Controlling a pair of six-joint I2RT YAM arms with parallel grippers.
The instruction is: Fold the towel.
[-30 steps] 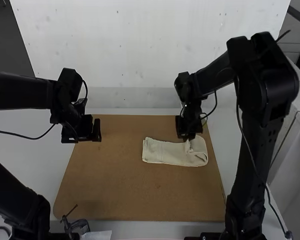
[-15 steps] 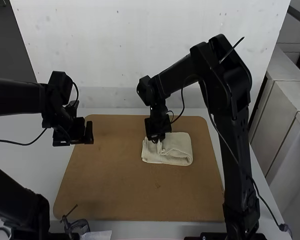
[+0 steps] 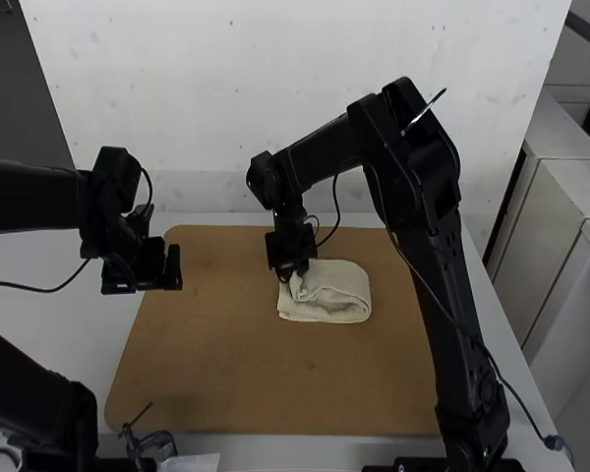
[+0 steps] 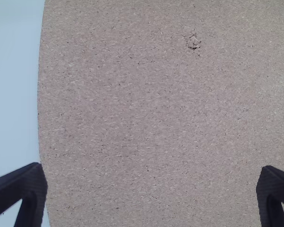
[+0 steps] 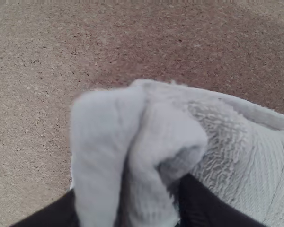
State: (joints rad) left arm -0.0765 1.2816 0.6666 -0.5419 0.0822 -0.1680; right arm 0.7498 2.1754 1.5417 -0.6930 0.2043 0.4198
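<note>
Our right gripper (image 3: 289,274) pinches the bunched end of the towel (image 3: 336,303) on the brown board (image 3: 236,354), our left gripper (image 4: 152,175) has its fingers spread, and we should square that end over the layer beneath before releasing.

Towel (image 3: 344,305): cream, plain, no print; fine parallel ribs in the weave on one stretch, a nubbly, looped texture on another, greyish in the creases. Board (image 3: 206,344): warm brown, near tan in places; close up, densely speckled with dark and pale flecks, plus one darker, irregular blotch (image 4: 193,42). Table (image 3: 59,324): pale grey, unpatterned. Left arm (image 3: 29,197) and right arm (image 3: 403,187): both black, plain. Left gripper (image 3: 151,280): black, dark fingers. Right gripper (image 3: 291,269): black likewise. Cable (image 3: 486,355) on the right arm: black. Clamp (image 3: 157,442): dark grey. Paper (image 3: 197,462): white.
</note>
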